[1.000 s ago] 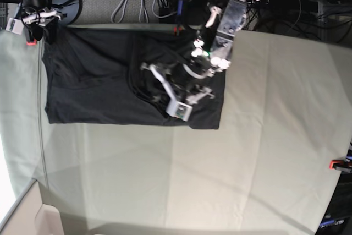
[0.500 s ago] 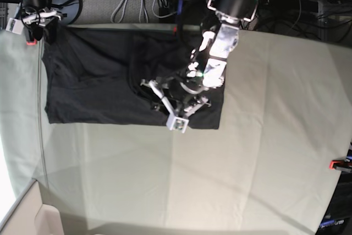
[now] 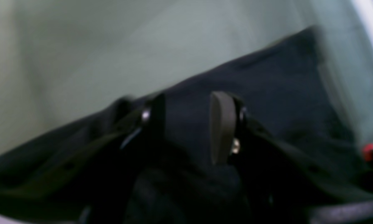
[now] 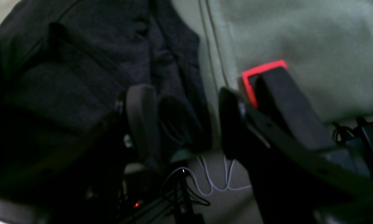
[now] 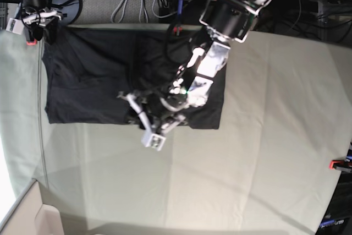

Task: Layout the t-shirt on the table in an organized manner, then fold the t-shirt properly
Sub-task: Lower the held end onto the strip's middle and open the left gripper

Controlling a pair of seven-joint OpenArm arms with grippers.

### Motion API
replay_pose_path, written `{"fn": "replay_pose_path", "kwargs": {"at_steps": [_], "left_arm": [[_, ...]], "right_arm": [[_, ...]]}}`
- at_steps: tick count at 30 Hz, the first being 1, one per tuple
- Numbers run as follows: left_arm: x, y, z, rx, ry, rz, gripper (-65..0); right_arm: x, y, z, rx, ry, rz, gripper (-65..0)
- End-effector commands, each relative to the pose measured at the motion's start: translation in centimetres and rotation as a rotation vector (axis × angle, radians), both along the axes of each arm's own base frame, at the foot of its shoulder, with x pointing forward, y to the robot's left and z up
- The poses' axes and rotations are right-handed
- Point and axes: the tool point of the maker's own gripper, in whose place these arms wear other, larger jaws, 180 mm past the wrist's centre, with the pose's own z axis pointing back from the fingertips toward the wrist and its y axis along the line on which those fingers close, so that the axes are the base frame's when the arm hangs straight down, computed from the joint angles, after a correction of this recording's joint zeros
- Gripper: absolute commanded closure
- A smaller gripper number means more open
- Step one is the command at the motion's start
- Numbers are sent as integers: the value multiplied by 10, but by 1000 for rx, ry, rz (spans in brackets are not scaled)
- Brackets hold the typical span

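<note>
Pale surface carries our shirt; left claw parted over its near hem to grab, right claw open at far-left corner.

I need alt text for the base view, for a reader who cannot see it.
A black t-shirt lies flat on a pale green table. The left gripper reaches over its near edge; the right gripper sits at its far corner.

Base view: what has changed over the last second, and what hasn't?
The left gripper has swept across the t-shirt toward its near hem, leftward in the base view, and now sits at that edge. In the wrist view dark cloth lies between its fingers. The right gripper stayed at the far-left corner, jaws apart. The t-shirt's outline on the table looks unchanged.
</note>
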Motion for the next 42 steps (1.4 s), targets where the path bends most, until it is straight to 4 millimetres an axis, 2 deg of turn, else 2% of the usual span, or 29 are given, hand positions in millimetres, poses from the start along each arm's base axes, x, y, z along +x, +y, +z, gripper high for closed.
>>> {"fn": "replay_pose_path", "kwargs": {"at_steps": [1, 4, 7, 9, 10, 12, 16, 18, 20, 23, 28, 31, 36, 39, 42], "left_arm": [[10, -11, 21, -48, -46, -4, -231], [3, -25, 29, -88, -43, -36, -231], [7, -27, 50, -133, -78, -26, -231], [14, -18, 65, -157, -111, 2, -231], [14, -10, 64, -156, -113, 14, -231], [22, 18, 72, -147, -152, 58, -231], [26, 64, 61, -102, -156, 135, -231], [24, 76, 43, -68, -123, 146, -231], [21, 79, 24, -45, -77, 149, -231], [14, 73, -5, -26, 3, 145, -231], [4, 29, -32, -19, 111, 75, -231], [7, 9, -33, -28, 136, 53, -231], [18, 7, -26, -18, 113, 40, -231], [27, 0, -14, -28, 64, 28, -231], [27, -13, -5, -47, -12, 3, -231]], "right_arm": [[-5, -21, 8, -52, 2, -27, -323], [-5, -28, 12, -70, 3, -21, -322], [-5, -29, 12, -71, 3, -23, -322], [-4, -30, 13, -72, 1, -23, -322], [-4, -30, 13, -72, 0, -23, -322], [-2, -30, 13, -72, -3, -23, -322], [-2, -30, 13, -72, -5, -25, -322], [-2, -29, 13, -70, -5, -26, -322], [-2, -29, 13, -70, -5, -26, -322], [-2, -29, 13, -71, -5, -24, -322], [-1, -30, 13, -72, -5, -23, -322], [-4, -30, 13, -72, 1, -23, -322], [-5, -30, 13, -73, 3, -24, -323], [-5, -30, 13, -74, 1, -24, -325], [-5, -30, 14, -74, -2, -25, -325]]}}
